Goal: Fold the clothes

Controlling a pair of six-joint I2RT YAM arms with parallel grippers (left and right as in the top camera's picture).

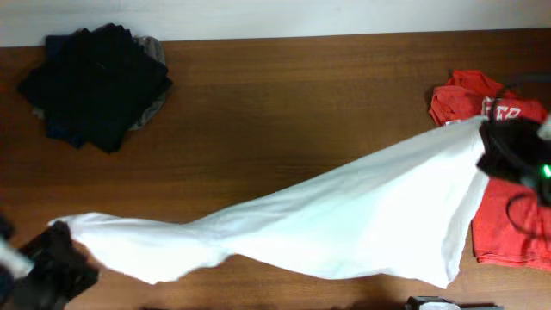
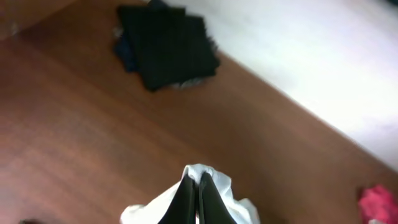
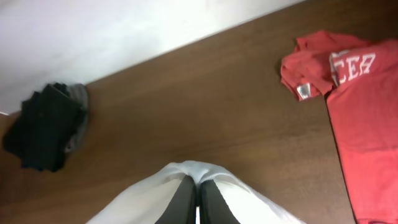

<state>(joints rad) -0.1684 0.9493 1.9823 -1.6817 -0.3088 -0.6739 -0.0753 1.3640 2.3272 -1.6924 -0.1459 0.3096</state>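
The white T-shirt (image 1: pixel 344 215) hangs stretched between my two grippers, slanting from the front left up to the right across the table. No badge or lettering shows on it. My left gripper (image 1: pixel 58 229) is shut on its left end at the front left corner; in the left wrist view the fingers (image 2: pixel 199 179) pinch a bunch of white cloth (image 2: pixel 231 198). My right gripper (image 1: pixel 484 127) is shut on the shirt's right end, above the red shirt; in the right wrist view the fingers (image 3: pixel 198 182) pinch white cloth (image 3: pixel 140 199).
A red T-shirt with white lettering (image 1: pixel 508 215) lies flat at the right edge, also in the right wrist view (image 3: pixel 364 99). A pile of dark folded garments (image 1: pixel 95 82) sits at the back left, also in the left wrist view (image 2: pixel 165 43). The brown table (image 1: pixel 284 112) is bare between them.
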